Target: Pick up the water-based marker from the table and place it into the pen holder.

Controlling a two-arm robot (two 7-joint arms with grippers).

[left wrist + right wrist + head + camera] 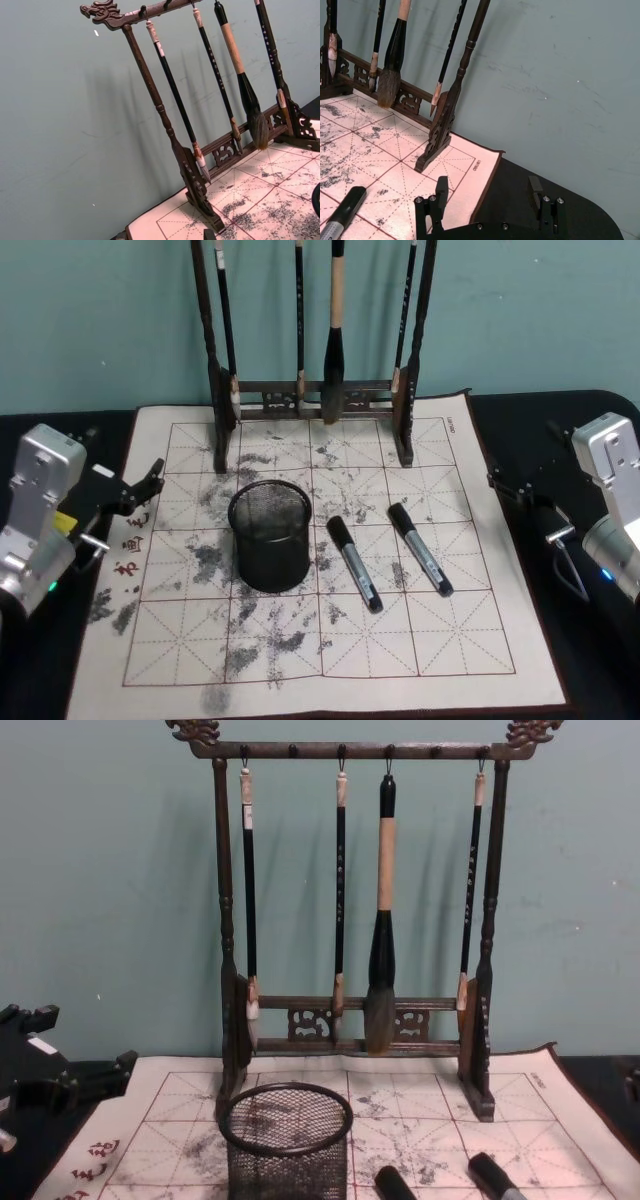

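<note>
Markers: two, (355,565) and (421,550), lay flat on mat (470,640), right of holder (268,565), touching nothing.
Axis: ran parallel, caps toward rack (315,395), tails toward near right.
Left gripper (140,488): hung off mat's left edge, jaws spread, empty.
Right gripper (488,192): hung off right edge, jaws spread, empty.
Surface: ink-stained grid mat, black table (590,660), teal wall (100,320).

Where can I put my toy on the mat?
Bare: the near strip of the mat, before the pen holder, left marker and right marker; also left of the holder. Crowded: the middle, and under the brush rack.
</note>
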